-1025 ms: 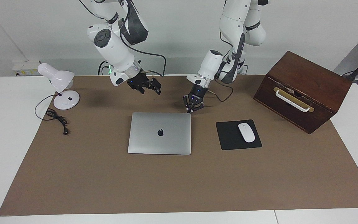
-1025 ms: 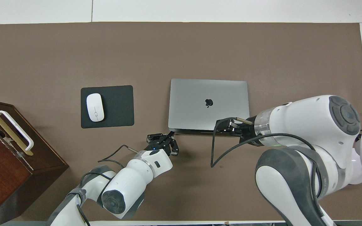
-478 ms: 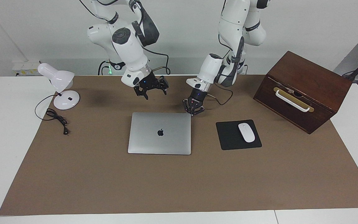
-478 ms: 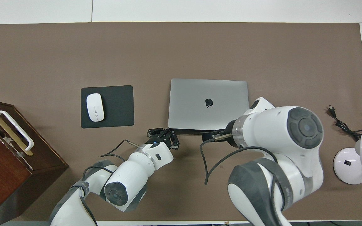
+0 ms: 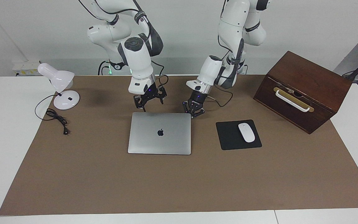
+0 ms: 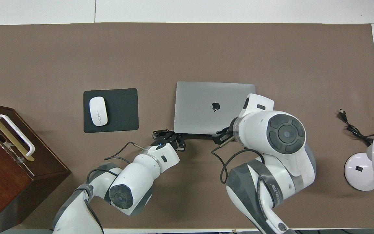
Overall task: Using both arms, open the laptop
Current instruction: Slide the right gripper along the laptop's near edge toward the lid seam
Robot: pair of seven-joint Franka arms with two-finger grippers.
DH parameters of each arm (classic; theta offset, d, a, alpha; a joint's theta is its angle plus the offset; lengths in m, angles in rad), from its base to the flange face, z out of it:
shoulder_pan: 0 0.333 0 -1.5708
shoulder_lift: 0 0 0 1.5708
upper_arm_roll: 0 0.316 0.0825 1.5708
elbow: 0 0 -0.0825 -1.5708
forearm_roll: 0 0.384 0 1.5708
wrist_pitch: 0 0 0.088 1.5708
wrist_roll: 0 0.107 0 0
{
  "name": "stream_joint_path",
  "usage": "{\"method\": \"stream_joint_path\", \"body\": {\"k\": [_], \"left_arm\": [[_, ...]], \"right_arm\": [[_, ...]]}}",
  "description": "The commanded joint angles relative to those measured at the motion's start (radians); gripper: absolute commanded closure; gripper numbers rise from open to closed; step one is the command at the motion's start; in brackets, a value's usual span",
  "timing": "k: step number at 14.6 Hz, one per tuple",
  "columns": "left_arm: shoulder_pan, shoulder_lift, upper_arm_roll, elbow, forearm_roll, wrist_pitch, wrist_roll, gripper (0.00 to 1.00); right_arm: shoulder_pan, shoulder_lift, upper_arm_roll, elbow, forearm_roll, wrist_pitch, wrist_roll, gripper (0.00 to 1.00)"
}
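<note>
The laptop (image 5: 159, 133) is not open yet, and the left gripper (image 5: 193, 109) and right gripper (image 5: 149, 99) wait by its edge nearest the robots, the left one's jaws shut, the right one's spread and holding nothing.

The closed laptop (image 5: 159, 133) lies flat in the middle of the brown mat (image 5: 179, 183), with open mat on the side away from the robots. Toward the left arm's end, a strip of bare mat separates it from the mouse pad (image 5: 228, 137) carrying the mouse (image 5: 246, 132); the wooden box (image 5: 301, 90) stands well apart. Toward the right arm's end, the lamp (image 5: 61, 88) and its cable (image 5: 56, 118) sit well apart. The left gripper (image 5: 193, 112) and the right gripper (image 5: 148, 101) crowd the laptop's robot-side edge.
</note>
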Motion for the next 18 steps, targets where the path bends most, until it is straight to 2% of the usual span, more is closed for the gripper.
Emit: {"method": "stream_joint_path", "body": {"k": [1, 3, 7, 10, 18], "left_arm": [[0.004, 0.042, -0.002, 0.021, -0.006, 0.021, 0.015, 1.0], [0.004, 0.042, 0.0, 0.021, -0.004, 0.021, 0.017, 1.0], [0.004, 0.053, 0.0, 0.024, -0.003, 0.021, 0.044, 1.0], [0.004, 0.054, 0.0, 0.027, -0.003, 0.021, 0.052, 1.0], [0.004, 0.057, 0.001, 0.027, -0.004, 0.021, 0.081, 1.0]], "right_arm": [[0.029, 0.012, 0.001, -0.008, -0.067, 0.036, -0.053, 0.0], [0.055, 0.023, 0.003, -0.021, -0.201, 0.054, -0.05, 0.0], [0.055, 0.067, 0.001, -0.05, -0.238, 0.155, -0.054, 0.0], [0.043, 0.104, 0.001, -0.05, -0.333, 0.198, -0.053, 0.0], [0.052, 0.109, 0.001, -0.047, -0.335, 0.188, -0.051, 0.0]]}}
